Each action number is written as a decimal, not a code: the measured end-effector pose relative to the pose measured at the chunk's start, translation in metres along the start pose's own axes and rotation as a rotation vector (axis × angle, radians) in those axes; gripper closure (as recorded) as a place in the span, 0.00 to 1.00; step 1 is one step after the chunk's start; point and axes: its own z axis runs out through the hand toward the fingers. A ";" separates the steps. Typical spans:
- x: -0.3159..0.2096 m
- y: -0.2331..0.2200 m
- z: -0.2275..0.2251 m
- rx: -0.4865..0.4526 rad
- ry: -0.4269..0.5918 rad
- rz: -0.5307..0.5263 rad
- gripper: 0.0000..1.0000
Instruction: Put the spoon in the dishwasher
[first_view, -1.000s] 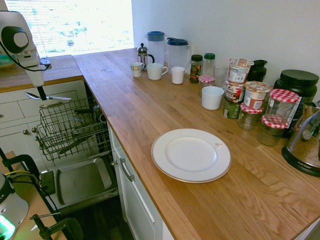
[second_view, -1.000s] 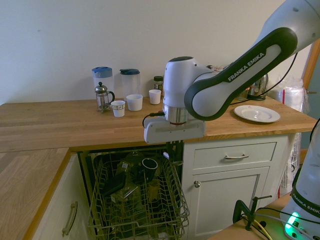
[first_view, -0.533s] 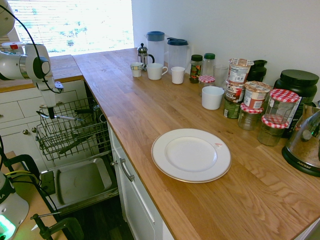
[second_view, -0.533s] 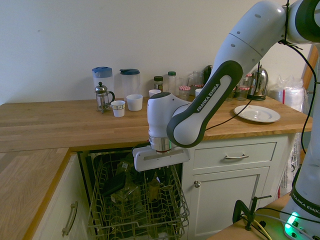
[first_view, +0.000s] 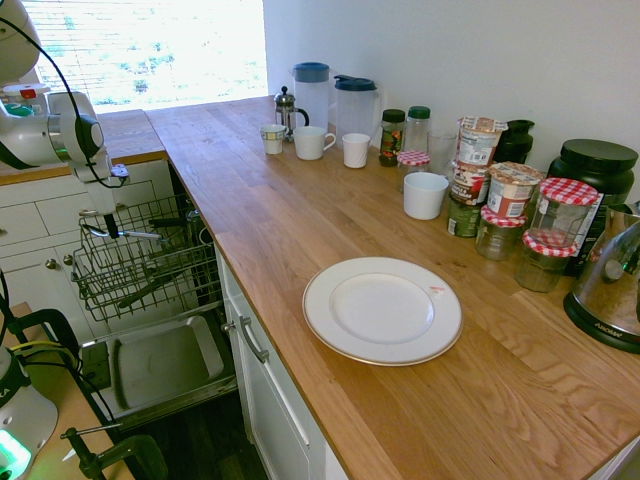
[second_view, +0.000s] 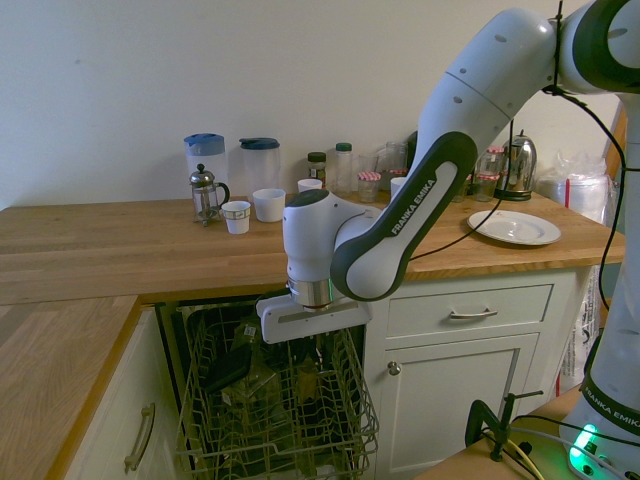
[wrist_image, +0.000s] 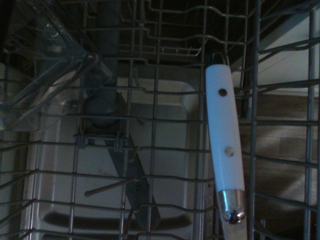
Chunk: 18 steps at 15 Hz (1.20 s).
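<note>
The silver-bowled spoon with a riveted white handle (wrist_image: 225, 130) is held in the closed fingers (first_view: 111, 227) of the white robot arm (second_view: 405, 215). It is gripped between bowl and handle end, and is carried crosswise at the pulled-out grey wire rack (first_view: 125, 275) of the dishwasher (first_view: 165, 355). Whether the rack is touched by the spoon cannot be told. In the wrist view, the handle is seen over the wires, with the metal collar at one end and a hanging loop at the other. A clear plastic container (second_view: 255, 390) is held in the rack, together with dark items that cannot be made out well. Below the rack, the flat grey inner door is lowered.

Beside the dishwasher, a white plate with a thin rim line (first_view: 320, 290) is set on the light wooden desk (first_view: 270, 235). Near the wall, a small glass coffee press (first_view: 285, 118), two clear pitchers with blue lids (second_view: 205, 160), several white cups (first_view: 425, 196) and glass jars with red checked lids (first_view: 541, 265) are lined up. A steel kettle with a black base (first_view: 612, 280) is stood at the desk's far end from the pitchers.
</note>
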 end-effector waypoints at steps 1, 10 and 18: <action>0.003 -0.001 0.012 -0.003 -0.003 0.014 1.00; 0.029 -0.023 0.093 -0.042 -0.018 0.057 1.00; 0.037 -0.035 0.125 -0.033 -0.015 0.028 0.00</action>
